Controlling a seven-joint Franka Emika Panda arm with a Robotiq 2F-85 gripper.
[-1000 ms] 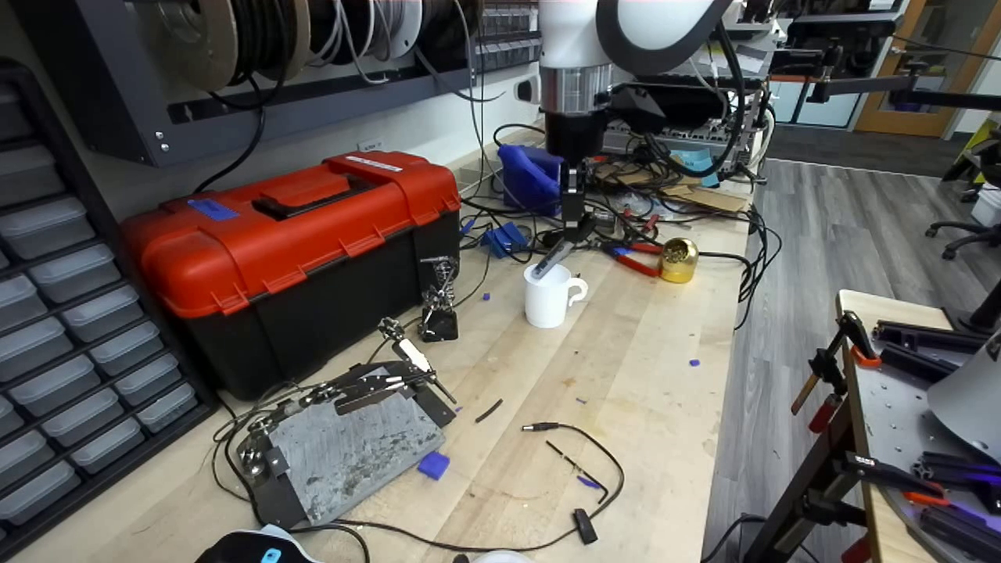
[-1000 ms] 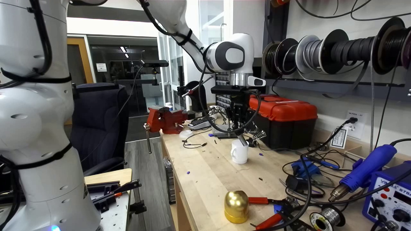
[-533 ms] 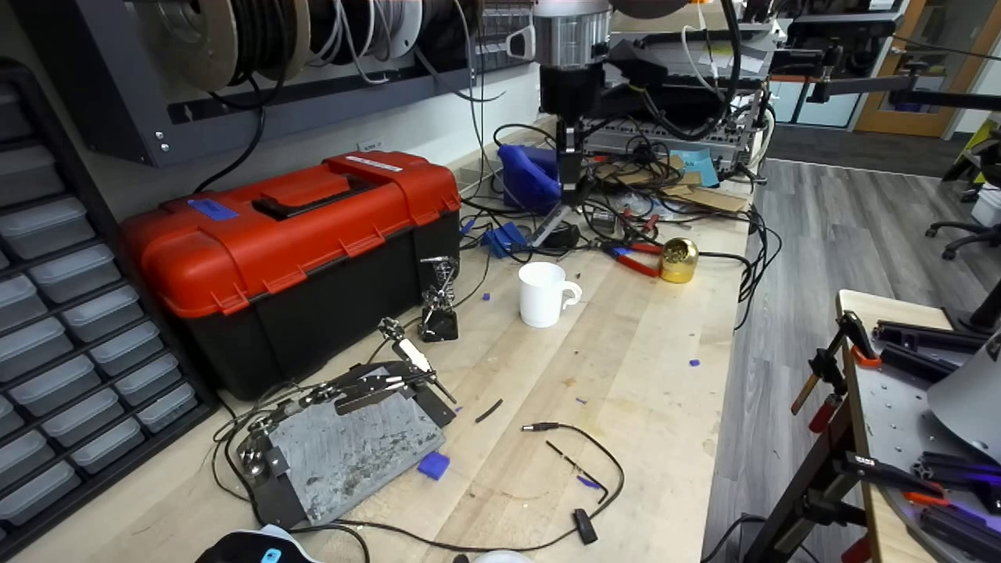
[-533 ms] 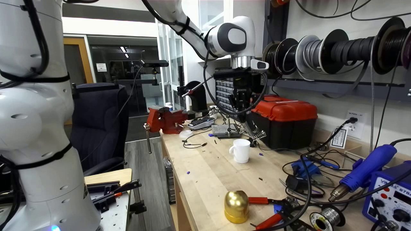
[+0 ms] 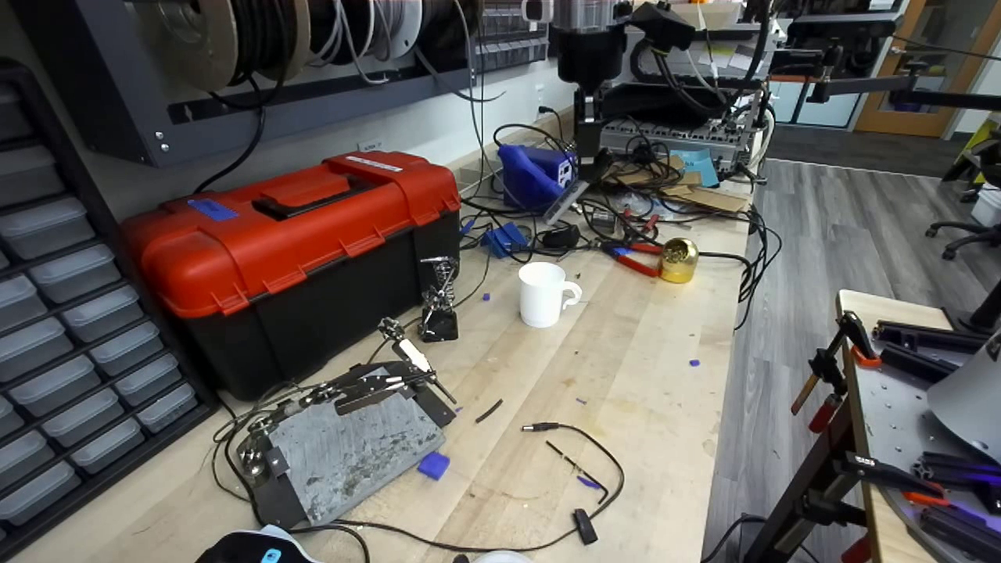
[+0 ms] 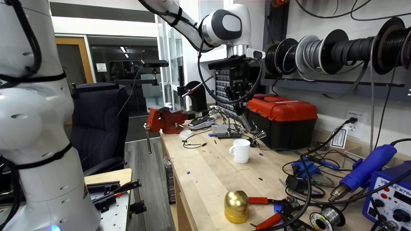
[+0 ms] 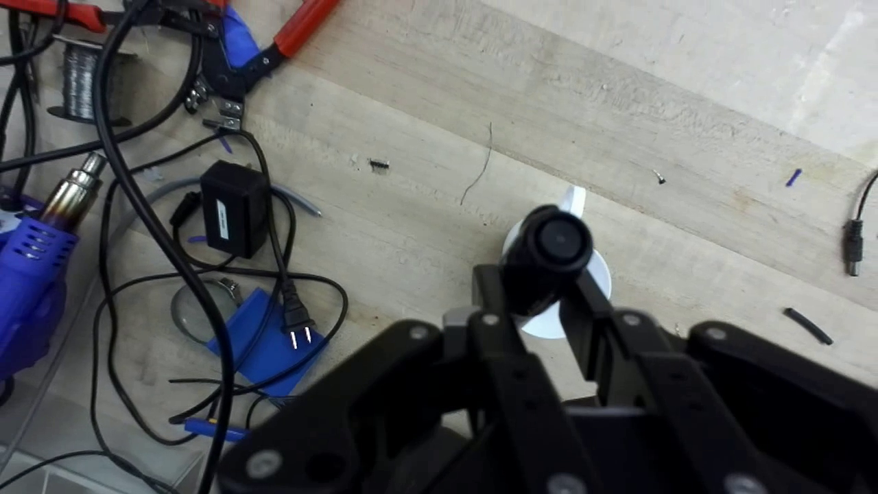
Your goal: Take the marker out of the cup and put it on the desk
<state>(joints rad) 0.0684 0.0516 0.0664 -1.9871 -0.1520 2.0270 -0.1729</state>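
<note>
Nearest in an exterior view, a cable (image 5: 583,526) lay across the desk (image 5: 657,352), and a blue block (image 5: 433,465) sat just beside the plate (image 5: 375,442). Farther along, at the left, stood the toolbox (image 5: 313,227). To its right the cup (image 5: 539,299) stood upright, handle pointing right. In the air above the desk, the gripper (image 7: 538,280) pinched the marker (image 5: 565,203), which slanted in both exterior views, its lower end toward the toolbox's side and apart from the cup; in the wrist view its round dark end hid part of the cup. In an exterior view, past the cup, came a gold pot (image 5: 677,264) with pliers (image 5: 640,267) just beside it, and farther still, near tangled cables (image 5: 640,177), the heat gun (image 5: 524,176).
</note>
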